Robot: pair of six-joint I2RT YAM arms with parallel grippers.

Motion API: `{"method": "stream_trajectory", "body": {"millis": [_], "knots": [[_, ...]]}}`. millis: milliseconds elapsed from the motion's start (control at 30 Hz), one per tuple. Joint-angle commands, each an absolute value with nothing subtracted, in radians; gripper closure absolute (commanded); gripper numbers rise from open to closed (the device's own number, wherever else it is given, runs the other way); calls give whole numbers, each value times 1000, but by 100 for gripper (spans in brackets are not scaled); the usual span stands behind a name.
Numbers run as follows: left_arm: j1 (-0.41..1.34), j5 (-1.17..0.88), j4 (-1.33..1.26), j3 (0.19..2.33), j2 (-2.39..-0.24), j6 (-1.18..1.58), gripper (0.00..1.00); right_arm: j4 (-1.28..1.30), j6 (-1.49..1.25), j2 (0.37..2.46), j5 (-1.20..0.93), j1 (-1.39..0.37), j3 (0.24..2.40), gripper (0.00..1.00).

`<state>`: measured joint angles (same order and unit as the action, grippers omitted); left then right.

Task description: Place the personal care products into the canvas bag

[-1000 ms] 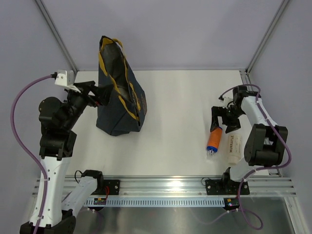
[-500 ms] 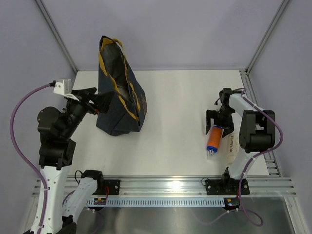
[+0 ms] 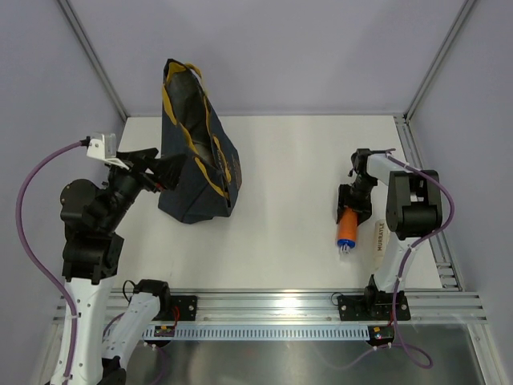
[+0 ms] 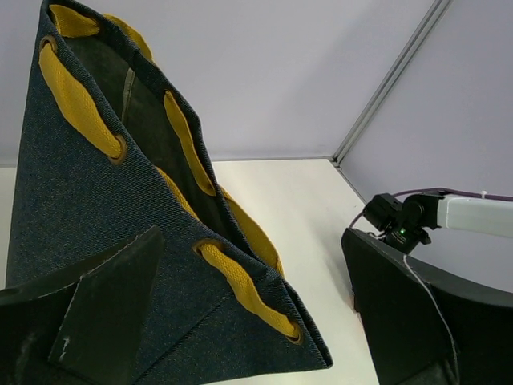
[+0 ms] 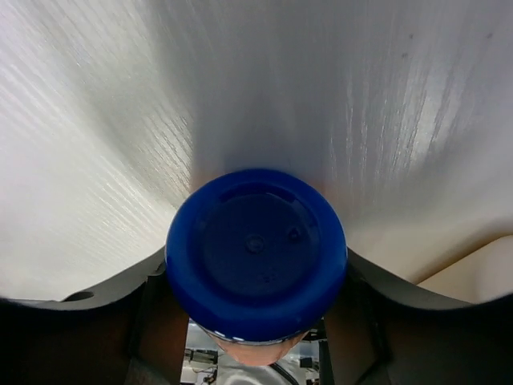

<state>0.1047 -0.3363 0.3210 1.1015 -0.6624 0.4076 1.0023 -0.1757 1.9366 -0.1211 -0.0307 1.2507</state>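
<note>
Now, I see the orange bottle [image 3: 347,229] lying between the fingers of the right pincer [image 3: 350,210], which is clamped on it | cream tube [image 3: 381,241] just beside this pincer | left pincer [image 4: 250,241] apart, canvas bag [image 4: 96,200] upright close before it.

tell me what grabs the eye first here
The tall dark navy canvas bag with mustard handles stands far left on the white table, the open left claw beside it. At right, the right claw grips a lying orange bottle with a blue cap.
</note>
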Motion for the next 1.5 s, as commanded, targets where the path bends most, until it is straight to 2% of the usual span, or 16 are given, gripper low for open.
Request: {"method": "stream_trajectory", "body": {"millis": [0, 67, 100, 167, 367, 533, 700, 767, 833, 967, 1033, 1133, 1233, 1300, 1467], "knots": [[103, -331, 291, 1126, -672, 422, 1, 993, -170, 1942, -175, -25, 1322, 75], [103, -334, 288, 1129, -676, 422, 1, 996, -150, 1912, -234, -20, 1351, 86], [103, -340, 279, 1129, -680, 422, 1, 994, -135, 1896, -265, -9, 1359, 95], [103, -351, 267, 1129, -683, 425, 1, 1003, -97, 1861, -369, -8, 1399, 100], [103, -353, 245, 1143, -683, 411, 1, 1025, 24, 1789, -757, 20, 1580, 100], [103, -336, 250, 1147, -672, 410, 1, 1040, 3, 1822, -897, -27, 1848, 100], [103, -313, 233, 1146, -661, 419, 1, 901, -228, 1896, -994, -141, 2129, 100], [103, -302, 233, 1157, -661, 417, 1, 827, -341, 1983, -1014, -211, 2374, 100], [103, -293, 255, 1175, -667, 410, 1, 669, -450, 2048, -1012, -248, 2594, 100], [103, -261, 287, 1196, -657, 411, 1, 275, -797, 2164, -938, -327, 2752, 100], [103, -255, 290, 1192, -649, 419, 1, 171, -792, 2180, -835, -400, 2781, 100], [103, -242, 293, 1198, -644, 425, 1, 34, -736, 2166, -714, -495, 2708, 100], [103, -232, 313, 1203, -643, 434, 1, -53, -698, 2232, -530, -555, 2791, 100], [103, -227, 322, 1198, -634, 446, 1, -74, -648, 2286, -473, -583, 2832, 100], [103, -219, 318, 1167, -611, 451, 1, -89, -485, 2287, -382, -637, 2754, 100]]}}
